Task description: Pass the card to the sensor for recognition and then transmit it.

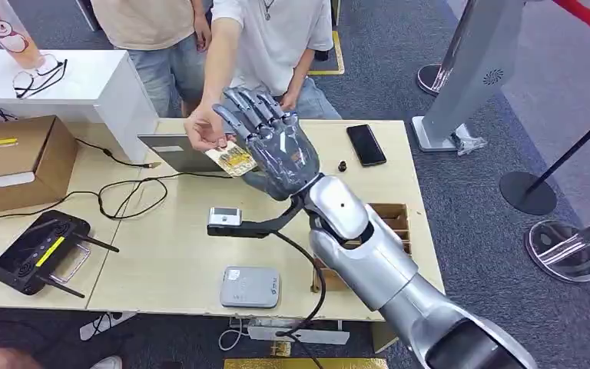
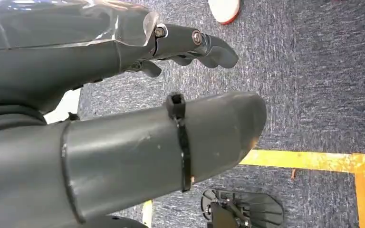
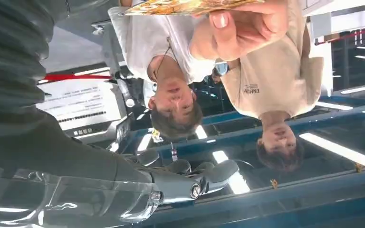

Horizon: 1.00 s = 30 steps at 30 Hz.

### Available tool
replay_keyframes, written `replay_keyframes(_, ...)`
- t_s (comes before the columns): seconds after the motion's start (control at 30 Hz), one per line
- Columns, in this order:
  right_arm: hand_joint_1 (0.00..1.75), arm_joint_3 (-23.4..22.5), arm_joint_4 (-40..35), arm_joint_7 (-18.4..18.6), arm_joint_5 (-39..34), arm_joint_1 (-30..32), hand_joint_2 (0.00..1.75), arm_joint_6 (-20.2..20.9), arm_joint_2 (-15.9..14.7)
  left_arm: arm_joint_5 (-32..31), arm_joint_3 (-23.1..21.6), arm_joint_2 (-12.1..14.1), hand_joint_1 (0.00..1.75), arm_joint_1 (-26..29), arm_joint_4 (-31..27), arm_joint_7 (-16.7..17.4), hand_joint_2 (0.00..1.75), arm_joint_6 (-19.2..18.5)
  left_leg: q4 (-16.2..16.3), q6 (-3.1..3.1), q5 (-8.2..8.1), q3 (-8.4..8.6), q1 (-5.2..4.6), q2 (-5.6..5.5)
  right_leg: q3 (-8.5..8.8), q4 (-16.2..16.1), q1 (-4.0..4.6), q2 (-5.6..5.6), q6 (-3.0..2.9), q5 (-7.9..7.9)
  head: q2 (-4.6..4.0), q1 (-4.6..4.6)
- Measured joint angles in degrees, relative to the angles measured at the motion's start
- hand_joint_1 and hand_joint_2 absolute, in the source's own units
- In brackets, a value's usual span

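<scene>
Right hand (image 1: 273,146) raised over the worktop (image 1: 177,254), fingers spread and holding nothing, while a person's hand (image 1: 202,129) pinches the card (image 1: 233,159) beside my palm; closing late could drop it.

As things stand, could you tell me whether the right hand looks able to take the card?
Probably yes: the right hand is raised with fingers apart right beside the card, which a person's hand holds out to it.
</scene>
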Motion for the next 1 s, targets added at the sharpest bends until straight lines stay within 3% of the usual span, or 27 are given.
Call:
replay_keyframes(0.33,0.0,0.33,0.46,0.0,0.0,-0.02,1.75,-0.17,0.04,0.0,0.02,-0.02,0.0,0.01,0.0,0.0,0.0,0.0,0.0,0.0,0.0,0.0,0.0,0.0,0.0,0.0,0.0,0.0,0.0,0.0,0.0,0.0)
replay_keyframes(0.37,0.19,0.35,0.5,0.0,0.0,-0.03,1.75,-0.17,0.04,0.0,0.0,-0.02,0.0,0.0,0.0,0.0,0.0,0.02,0.0,0.0,0.0,0.0,0.0,0.0,0.0,0.0,0.0,0.0,0.0,0.0,0.0,0.0)
replay_keyframes(0.4,1.52,0.39,0.55,0.0,0.0,-0.03,1.75,-0.15,0.04,0.0,0.0,-0.02,0.0,-0.01,0.0,0.02,0.0,0.04,0.0,0.0,0.0,0.01,0.0,0.0,0.0,0.0,0.0,0.0,0.0,0.0,0.0,0.0)
replay_keyframes(0.43,1.75,0.46,0.55,0.09,0.0,-0.02,1.75,-0.15,0.04,0.0,0.0,-0.02,0.0,-0.02,0.0,0.04,0.0,0.09,0.0,0.0,0.0,0.0,0.0,0.0,0.0,0.0,0.0,0.0,0.0,0.0,0.0,0.0)
replay_keyframes(1.0,1.75,0.96,-0.44,1.2,0.88,0.02,1.75,1.05,0.04,-0.39,0.0,0.07,0.0,-0.59,0.0,1.92,0.0,-0.94,0.0,0.0,0.0,0.01,0.0,0.0,0.0,0.0,0.0,0.0,0.0,0.0,0.0,0.0)
